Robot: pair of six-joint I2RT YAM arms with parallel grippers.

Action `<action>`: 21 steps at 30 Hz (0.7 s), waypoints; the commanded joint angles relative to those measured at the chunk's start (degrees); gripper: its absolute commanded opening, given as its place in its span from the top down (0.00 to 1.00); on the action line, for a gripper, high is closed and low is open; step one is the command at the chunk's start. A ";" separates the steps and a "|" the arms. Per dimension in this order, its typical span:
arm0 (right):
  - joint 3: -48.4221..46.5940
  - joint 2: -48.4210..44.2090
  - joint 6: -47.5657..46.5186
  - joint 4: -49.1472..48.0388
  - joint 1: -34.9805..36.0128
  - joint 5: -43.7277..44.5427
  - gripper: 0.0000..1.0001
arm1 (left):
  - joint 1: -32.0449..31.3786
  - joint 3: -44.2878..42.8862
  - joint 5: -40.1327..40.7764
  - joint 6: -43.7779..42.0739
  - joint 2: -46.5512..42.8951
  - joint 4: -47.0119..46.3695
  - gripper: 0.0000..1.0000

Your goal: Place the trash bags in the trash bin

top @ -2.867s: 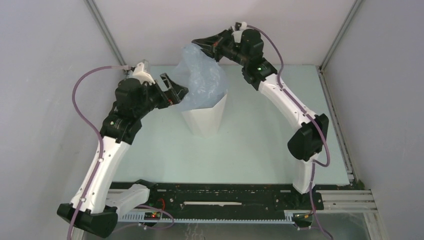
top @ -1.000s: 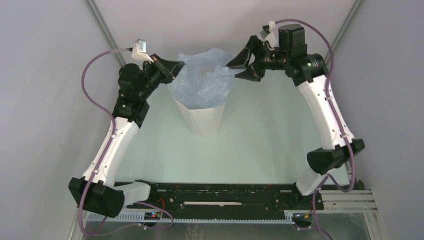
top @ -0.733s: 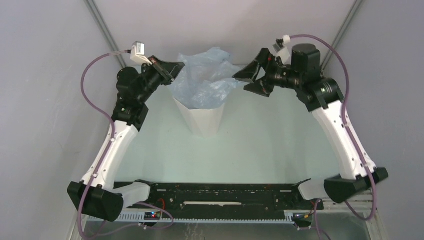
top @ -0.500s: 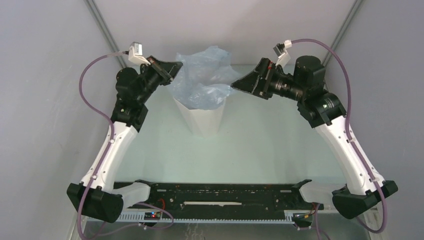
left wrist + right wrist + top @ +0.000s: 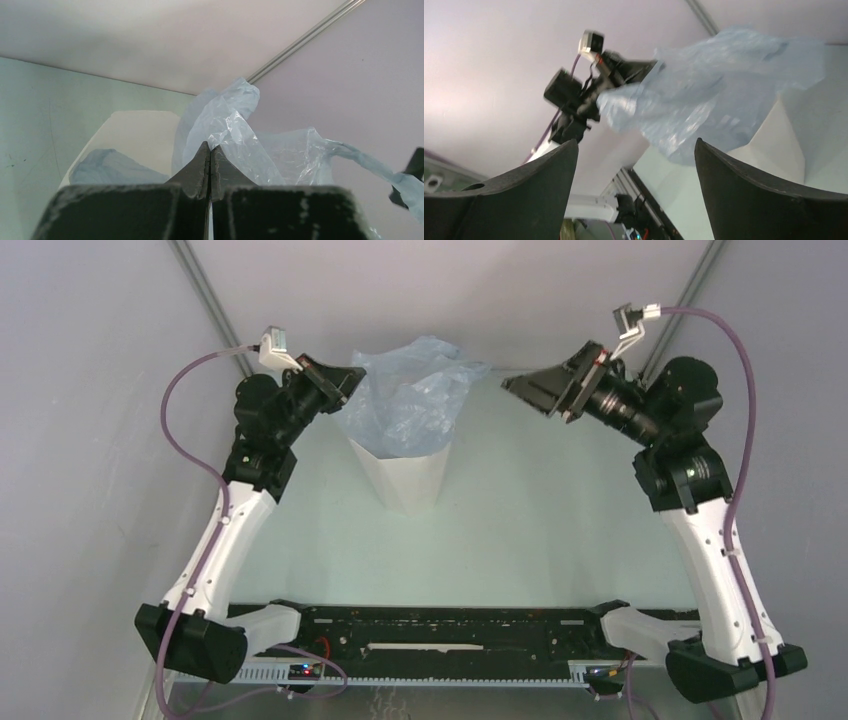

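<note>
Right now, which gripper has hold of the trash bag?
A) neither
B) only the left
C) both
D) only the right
B: the left gripper is pinched shut on an edge of the trash bag, while the right gripper stands wide open, clear of the film, with nothing between its fingers.

I find no text, label, brand or number that I can read in any of my three views. The thin, wrinkled, pale blue-grey translucent plastic bag (image 5: 724, 85) carries a few faint white marks toward its five o'clock edge in my right wrist view, too blurred to make out as letters.
</note>
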State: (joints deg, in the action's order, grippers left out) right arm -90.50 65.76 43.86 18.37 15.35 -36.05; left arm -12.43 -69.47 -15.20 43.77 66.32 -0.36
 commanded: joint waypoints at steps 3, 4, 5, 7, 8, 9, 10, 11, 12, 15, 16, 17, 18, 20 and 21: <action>7.98 -2.59 -12.88 -1.85 10.72 8.80 0.20 | 0.47 -1.02 0.69 3.61 0.60 -0.66 1.00; 8.00 -1.47 -13.55 -2.63 13.19 10.28 0.27 | 0.42 -0.93 0.64 4.31 0.60 -0.69 1.00; 7.97 0.31 -14.27 -3.56 15.06 11.77 0.35 | 0.47 -0.86 0.75 4.86 0.64 -0.63 1.00; 8.09 2.50 -16.99 -5.86 19.10 15.71 0.38 | 0.45 -0.46 1.01 6.17 0.71 -0.61 1.00; 8.37 3.40 -18.88 -7.11 21.26 18.60 0.38 | 0.51 -0.29 1.05 7.03 0.74 -0.67 1.00; 8.67 4.22 -20.79 -8.22 23.18 21.36 0.38 | 0.55 -0.09 1.09 7.71 0.93 -0.74 1.00; 8.94 5.07 -22.12 -9.14 24.77 24.39 0.38 | 0.63 0.03 1.06 8.36 1.09 -0.84 1.00; 9.20 6.01 -23.21 -10.08 26.02 27.15 0.37 | 0.65 -0.03 0.94 8.77 1.29 -0.87 1.00; 9.34 6.90 -24.03 -10.81 27.06 29.47 0.37 | 0.72 -0.18 0.92 9.11 1.42 -0.80 1.00; 10.61 9.31 -25.00 -13.75 28.61 34.35 0.35 | 1.22 -0.44 0.80 10.19 1.83 -0.93 1.00; 10.98 10.39 -25.12 -15.05 28.92 35.48 0.35 | 1.40 -0.69 0.58 10.34 2.14 -1.08 1.00; 10.99 11.60 -24.88 -16.23 29.14 37.45 0.37 | 1.51 -0.83 0.34 10.49 2.48 -1.13 1.00; 10.98 13.02 -24.44 -17.37 29.26 40.02 0.42 | 1.60 -0.77 0.19 10.80 2.81 -1.30 1.00; 10.89 15.72 -23.80 -21.02 29.29 44.70 0.50 | 1.61 -0.11 -0.44 12.03 3.45 -3.03 1.00; 10.71 17.09 -24.05 -22.60 29.37 46.94 0.51 | 1.62 0.32 -0.74 12.79 3.87 -4.81 1.00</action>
State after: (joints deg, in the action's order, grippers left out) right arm -79.11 79.22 21.69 6.07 44.36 -1.72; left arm -11.31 -69.47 -15.05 53.47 69.17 -0.03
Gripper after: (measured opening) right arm 0.524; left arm 0.005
